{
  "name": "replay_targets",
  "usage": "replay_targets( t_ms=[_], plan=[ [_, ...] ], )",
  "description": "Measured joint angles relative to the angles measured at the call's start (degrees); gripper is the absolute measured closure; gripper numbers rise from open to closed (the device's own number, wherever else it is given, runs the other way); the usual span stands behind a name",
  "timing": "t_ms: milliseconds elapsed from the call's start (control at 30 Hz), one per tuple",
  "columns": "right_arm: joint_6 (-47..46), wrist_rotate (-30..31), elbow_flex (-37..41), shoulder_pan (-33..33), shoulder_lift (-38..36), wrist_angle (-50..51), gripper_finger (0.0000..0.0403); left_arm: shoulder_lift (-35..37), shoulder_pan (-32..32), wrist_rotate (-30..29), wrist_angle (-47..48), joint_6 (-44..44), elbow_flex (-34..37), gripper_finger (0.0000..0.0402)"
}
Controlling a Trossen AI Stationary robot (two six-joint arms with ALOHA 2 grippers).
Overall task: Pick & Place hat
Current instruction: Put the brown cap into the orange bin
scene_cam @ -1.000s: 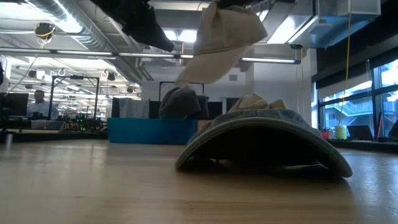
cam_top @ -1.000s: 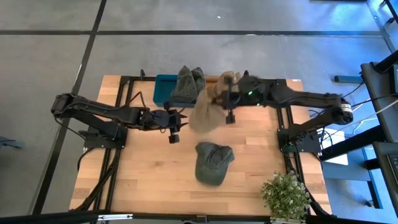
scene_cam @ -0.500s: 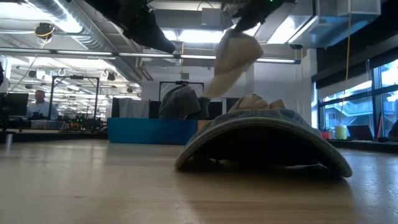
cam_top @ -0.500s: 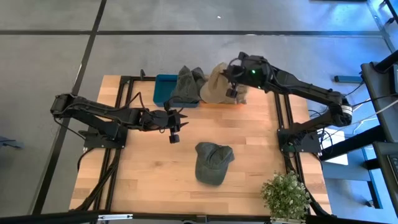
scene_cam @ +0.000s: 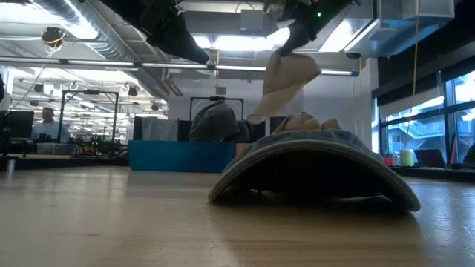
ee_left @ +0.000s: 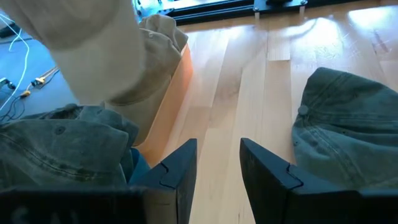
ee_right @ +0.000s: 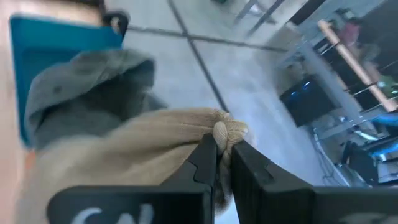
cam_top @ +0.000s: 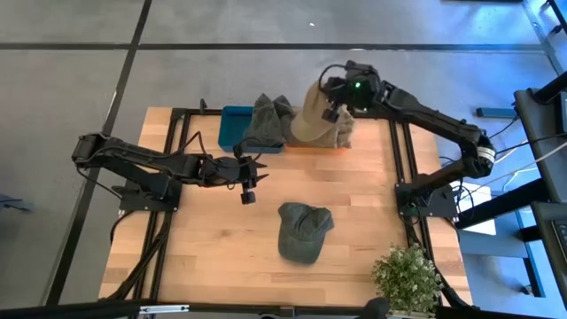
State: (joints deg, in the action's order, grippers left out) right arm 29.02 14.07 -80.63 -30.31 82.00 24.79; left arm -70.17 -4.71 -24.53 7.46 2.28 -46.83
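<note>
Our right arm reaches across from the table's right side to its far edge, elbow bent, and our right gripper (cam_top: pixel 330 99) hangs high above that edge with its fingers (ee_right: pixel 205 163) pinched tight on the tan hat (cam_top: pixel 312 117). Our left arm is raised and stretched inward from the table's left edge; our left gripper (cam_top: pixel 247 184) waits over the middle, jaws parted and holding nothing

Tan hat (cam_top: pixel 312 115), grey-green cap (cam_top: pixel 302 230), blue bin (cam_top: pixel 233 127).
</note>
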Motion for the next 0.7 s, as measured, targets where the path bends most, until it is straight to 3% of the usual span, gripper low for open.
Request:
replay_targets(
  t_ms=[700],
  plan=[
    [-8.7, -4.8, -2.6, 0.3, 0.3, 4.2, 0.0371, 0.0, 0.0, -1.0, 0.0, -0.1, 0.0, 0.0288]
  ],
)
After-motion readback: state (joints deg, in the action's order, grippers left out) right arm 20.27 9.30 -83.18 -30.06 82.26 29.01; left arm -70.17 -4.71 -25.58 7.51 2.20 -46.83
